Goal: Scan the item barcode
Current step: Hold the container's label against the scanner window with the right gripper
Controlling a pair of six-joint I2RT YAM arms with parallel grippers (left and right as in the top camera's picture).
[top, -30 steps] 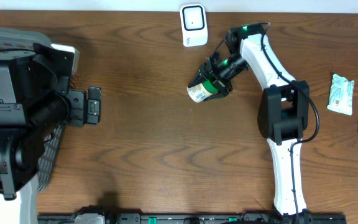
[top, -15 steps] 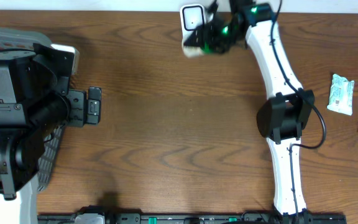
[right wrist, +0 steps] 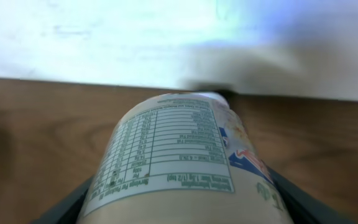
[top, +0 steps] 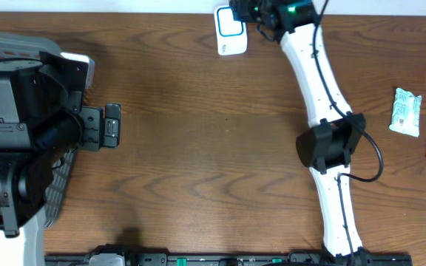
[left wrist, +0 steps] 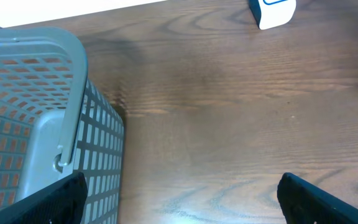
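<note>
Now entered: bench [top: 198, 148], wood. Basket [left wrist: 36, 93], grey mesh, left side; nothing visible in the part shown. Right pincer [top: 248, 10], half-spread, clamped on bottle [right wrist: 179, 162]; moved from mid-bench to the far edge, just beside scanner [top: 230, 31], so scan likely under way. Left pincer [left wrist: 182, 202], spread wide, empty.

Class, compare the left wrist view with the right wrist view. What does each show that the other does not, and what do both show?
Left wrist only: a grey basket, the white scanner, and the left gripper, open and empty.
Right wrist only: a bottle with a printed nutrition panel, held in the right gripper, with a white wall behind it.
Both: the brown wooden table.
</note>
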